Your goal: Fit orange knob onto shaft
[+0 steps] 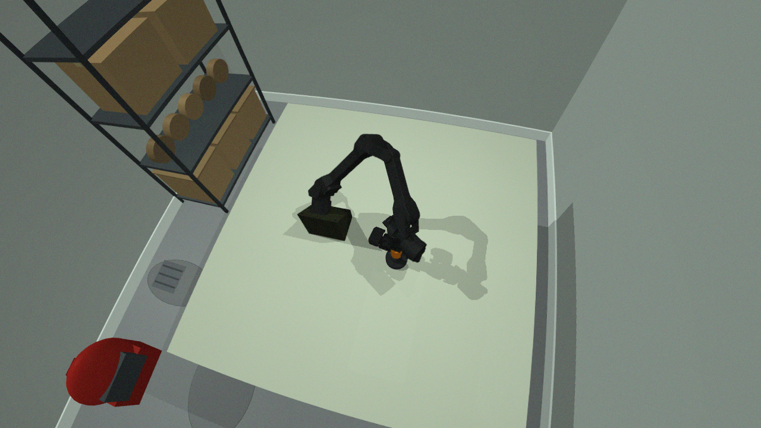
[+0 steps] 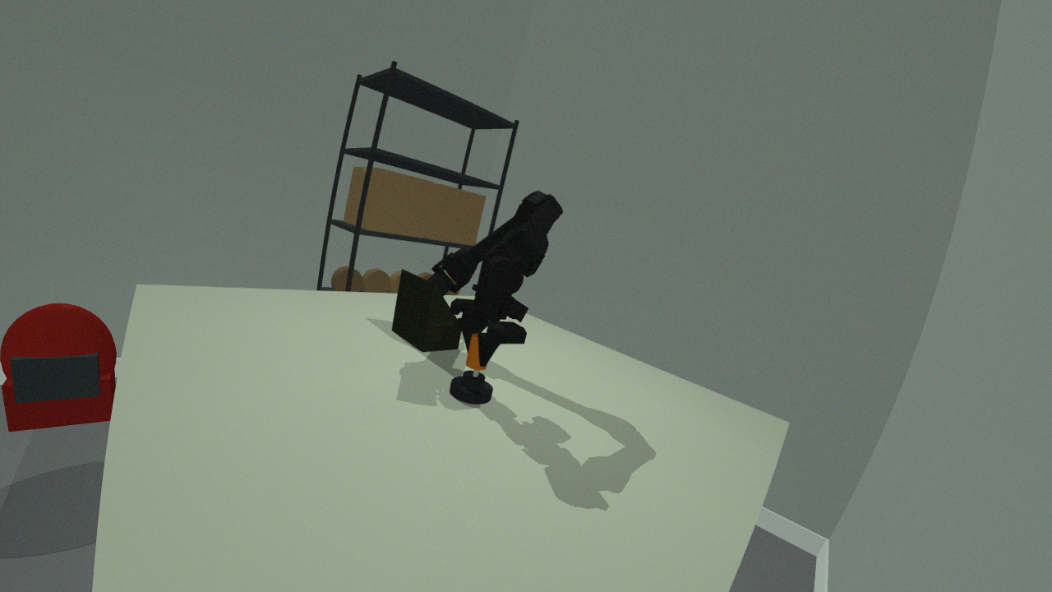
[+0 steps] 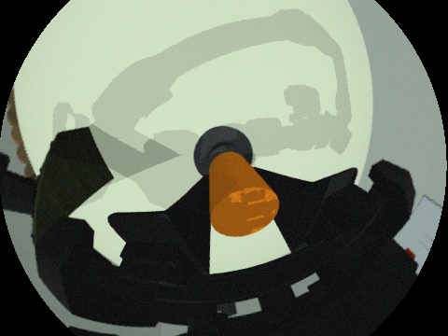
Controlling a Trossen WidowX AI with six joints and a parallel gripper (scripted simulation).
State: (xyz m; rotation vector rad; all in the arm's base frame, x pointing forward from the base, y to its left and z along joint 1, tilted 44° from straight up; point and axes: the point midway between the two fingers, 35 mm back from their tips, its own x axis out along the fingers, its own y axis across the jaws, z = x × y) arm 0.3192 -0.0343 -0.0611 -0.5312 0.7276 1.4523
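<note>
Red helmet-shaped object point(image 1: 87, 367) point(image 2: 58, 335): at the left of the exterior view and the lower left of the top view, no part of the task
Shelving unit point(image 1: 242, 53) point(image 2: 441, 99): upper left of centre in the exterior view, upper left in the top view, with boxes and discs on its shelves
Base block point(image 1: 327, 223) point(image 2: 419, 316) point(image 3: 70, 177): just left of the round pedestal in the top and exterior views, bearing the foot of the arm point(image 1: 396, 175) point(image 2: 507, 272)
Round pedestal point(image 1: 396, 263) point(image 2: 470, 391) point(image 3: 205, 151): near the centre of the wrist view and below the centre of the exterior view, standing on the pale surface
Silver shaft point(image 2: 476, 373): a short bright length shows between pedestal and knob; its flat side is too small to tell
Orange knob point(image 1: 396, 254) point(image 2: 477, 357) point(image 3: 243, 201): directly above the pedestal, near upright, its underside hidden
Gripper point(image 1: 396, 249) point(image 2: 477, 353) point(image 3: 231, 175): jaws closed on the knob, one finger to either side
Done: knob grasped and carried over the shaft
Uncertain: whether the shaft tip has entered the hole, and whether the two flats agree
Left: probably a turn to match the flats if they disagree, then the full downward push and the release; the visible shaft shows that the knob is not seated
</note>
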